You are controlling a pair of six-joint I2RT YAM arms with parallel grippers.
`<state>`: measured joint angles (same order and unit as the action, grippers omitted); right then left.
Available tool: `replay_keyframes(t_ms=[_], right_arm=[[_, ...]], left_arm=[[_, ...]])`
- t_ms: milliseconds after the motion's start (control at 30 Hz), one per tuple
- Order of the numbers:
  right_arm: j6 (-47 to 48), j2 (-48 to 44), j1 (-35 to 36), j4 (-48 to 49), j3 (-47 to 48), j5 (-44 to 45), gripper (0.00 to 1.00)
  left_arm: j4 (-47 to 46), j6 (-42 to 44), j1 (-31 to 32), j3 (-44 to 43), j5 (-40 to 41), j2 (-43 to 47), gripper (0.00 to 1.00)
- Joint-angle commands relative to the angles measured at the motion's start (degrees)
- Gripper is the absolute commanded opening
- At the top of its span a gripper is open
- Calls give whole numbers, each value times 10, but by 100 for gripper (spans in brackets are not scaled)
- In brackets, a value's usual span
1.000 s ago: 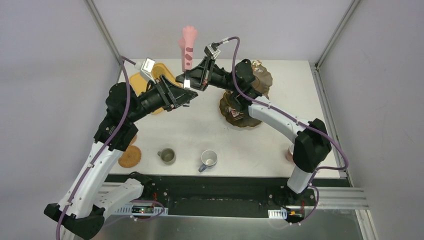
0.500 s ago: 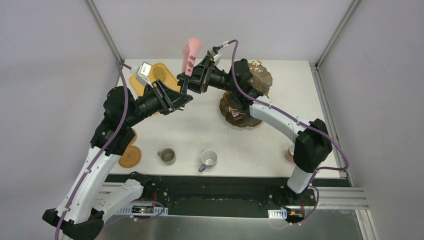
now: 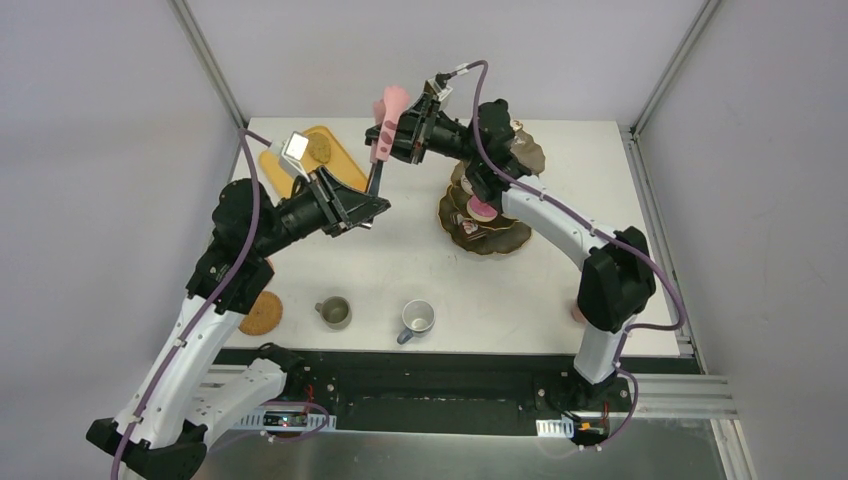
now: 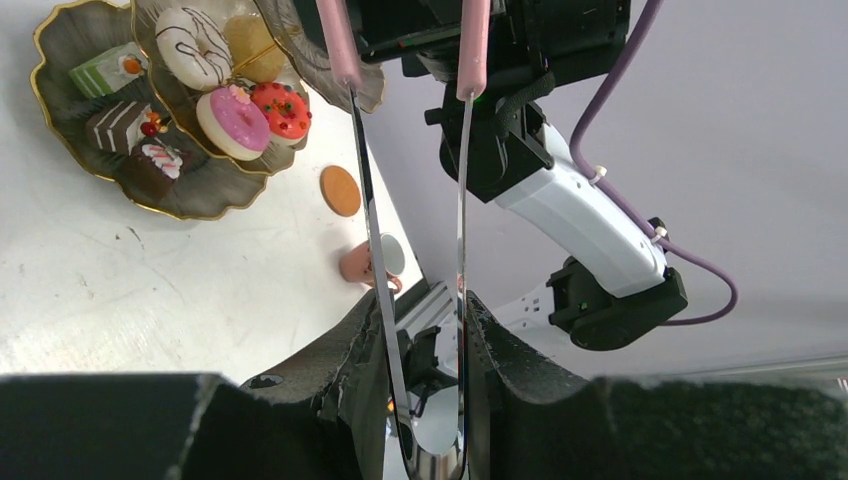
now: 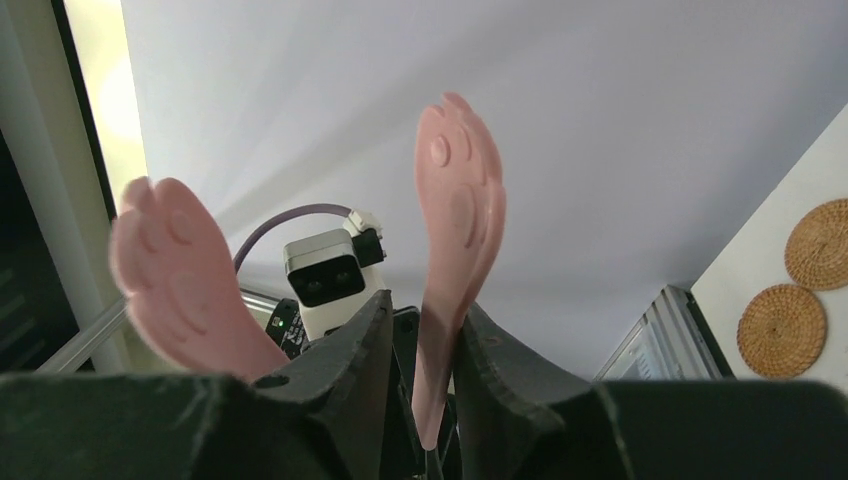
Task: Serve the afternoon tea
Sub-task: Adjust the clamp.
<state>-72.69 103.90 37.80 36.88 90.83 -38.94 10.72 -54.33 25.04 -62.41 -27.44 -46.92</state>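
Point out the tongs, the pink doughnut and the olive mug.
tongs (image 5: 460, 200): right wrist view, on the right-hand pink paw-shaped tip.
pink doughnut (image 4: 230, 123): left wrist view, on its pink icing.
olive mug (image 3: 334, 312): top external view, inside its open mouth.

no text or label can be read.

tongs (image 3: 384, 128) mid-air, stand (image 3: 505, 240) right, table (image 3: 400, 262) centre free

The tiered stand (image 3: 500, 243) stands far right of centre, doughnuts (image 4: 238, 122) on it. The tray (image 3: 342, 162) lies far left, tongs (image 3: 377, 150) in the air between them. At the near edge sit the left mug (image 3: 333, 312) and right mug (image 3: 417, 318), a coaster (image 3: 260, 314) to their left.
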Motion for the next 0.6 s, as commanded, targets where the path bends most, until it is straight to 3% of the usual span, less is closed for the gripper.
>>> replay_keyframes(t_ms=[0, 67, 133, 267, 567], right_arm=[[-16, -2, 10, 43, 25, -26, 26], [-16, -6, 13, 46, 17, -24, 13], [-19, -11, 14, 53, 6, -18, 0], [-19, -21, 17, 54, -12, -2, 0], [-25, -34, 25, 54, -37, 24, 0]], left_arm=[[-43, -2, -1, -15, -17, -5, 16], [-38, -1, -1, -20, -9, -9, 21], [-37, -2, -1, -21, 12, -7, 35], [-54, -4, -1, -22, 28, -15, 55], [-67, 8, -1, -37, 29, -40, 52]])
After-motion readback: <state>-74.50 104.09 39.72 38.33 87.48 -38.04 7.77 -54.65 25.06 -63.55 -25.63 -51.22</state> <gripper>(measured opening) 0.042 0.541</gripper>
